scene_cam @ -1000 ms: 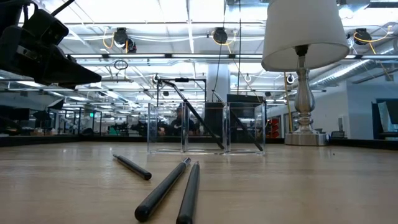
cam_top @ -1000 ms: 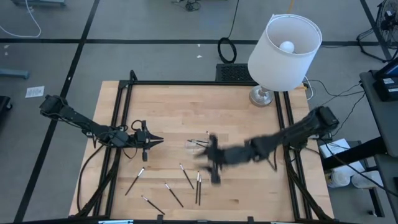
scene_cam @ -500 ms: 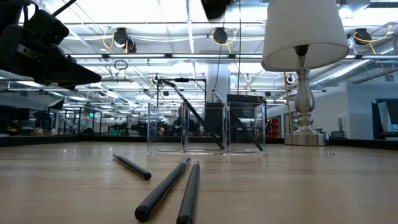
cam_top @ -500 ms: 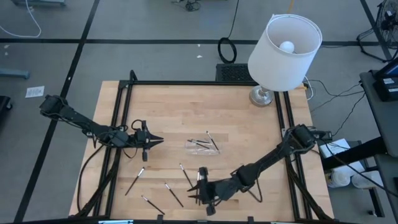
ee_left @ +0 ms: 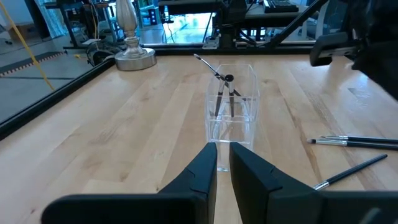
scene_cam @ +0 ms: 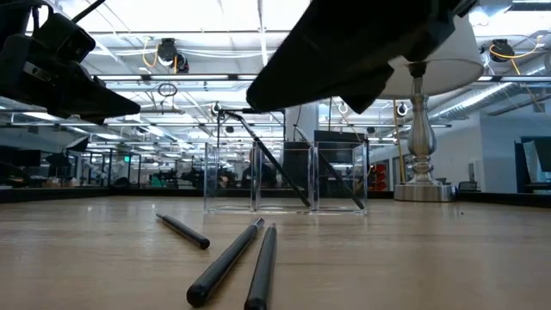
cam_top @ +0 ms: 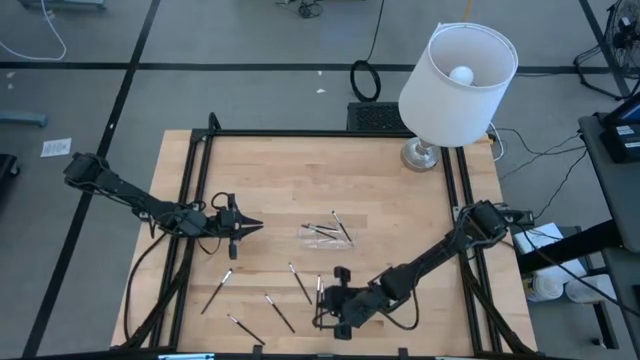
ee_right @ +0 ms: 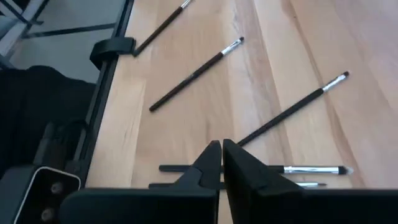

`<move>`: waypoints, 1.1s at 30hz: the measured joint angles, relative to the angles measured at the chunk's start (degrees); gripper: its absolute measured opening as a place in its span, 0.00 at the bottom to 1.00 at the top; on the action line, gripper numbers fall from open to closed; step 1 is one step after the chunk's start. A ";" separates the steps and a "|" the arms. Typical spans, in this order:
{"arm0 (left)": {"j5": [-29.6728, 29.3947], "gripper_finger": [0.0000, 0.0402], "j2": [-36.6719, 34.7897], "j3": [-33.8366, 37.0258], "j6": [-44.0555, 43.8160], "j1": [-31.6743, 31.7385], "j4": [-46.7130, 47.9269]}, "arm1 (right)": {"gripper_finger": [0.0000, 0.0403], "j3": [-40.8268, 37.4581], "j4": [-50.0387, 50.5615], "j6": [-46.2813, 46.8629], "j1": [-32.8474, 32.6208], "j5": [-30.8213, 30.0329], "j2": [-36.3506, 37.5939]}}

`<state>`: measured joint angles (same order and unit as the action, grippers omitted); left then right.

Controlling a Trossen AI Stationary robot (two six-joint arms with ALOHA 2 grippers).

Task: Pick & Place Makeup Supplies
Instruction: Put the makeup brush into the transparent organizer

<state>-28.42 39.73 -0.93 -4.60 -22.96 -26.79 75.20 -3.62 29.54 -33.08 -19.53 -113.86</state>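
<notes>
Several makeup supplies, thin dark brushes with silvery ends, lie flat on the wooden table (cam_top: pixel 400 200) near its front edge: four single ones and a pair (cam_top: pixel 319 298) side by side. The same pair (scene_cam: pixel 245 267) lies close in the low view. A small clear tray (cam_top: pixel 325 233) at mid-table holds a few more, leaning in it (ee_left: pixel 224 93). My right gripper (cam_top: pixel 318 303) hangs shut above the pair (ee_right: pixel 255 169), clear of the table (scene_cam: pixel 251 99), with nothing between its fingers. My left gripper (cam_top: pixel 256 226) waits left of the tray, shut to a narrow slit (ee_left: pixel 224 155).
A white-shaded lamp (cam_top: pixel 455 85) stands at the table's far right corner. Black frame rails (cam_top: pixel 195 200) run along the left, right and far edges. Bare wood lies between the tray and the lamp.
My right gripper has swung from beside the clear tray toward the table's near edge and come down, tipping more steeply. It now hangs over the pair of brushes and has entered the low view from above. The brushes have not moved.
</notes>
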 joint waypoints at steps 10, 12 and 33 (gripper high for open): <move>0.00 0.13 0.02 0.00 0.22 0.00 0.00 | 0.24 0.00 -4.86 -7.57 0.57 0.30 0.02; 0.00 0.13 0.00 0.00 0.25 0.00 0.02 | 0.28 0.00 -6.92 -7.18 1.02 1.53 0.02; 0.00 0.13 0.00 0.00 0.28 0.00 0.15 | 0.05 23.43 24.62 8.87 -4.25 -1.35 0.30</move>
<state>-28.42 39.73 -0.93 -4.32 -22.96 -26.63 98.63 21.00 38.41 -37.33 -20.88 -113.56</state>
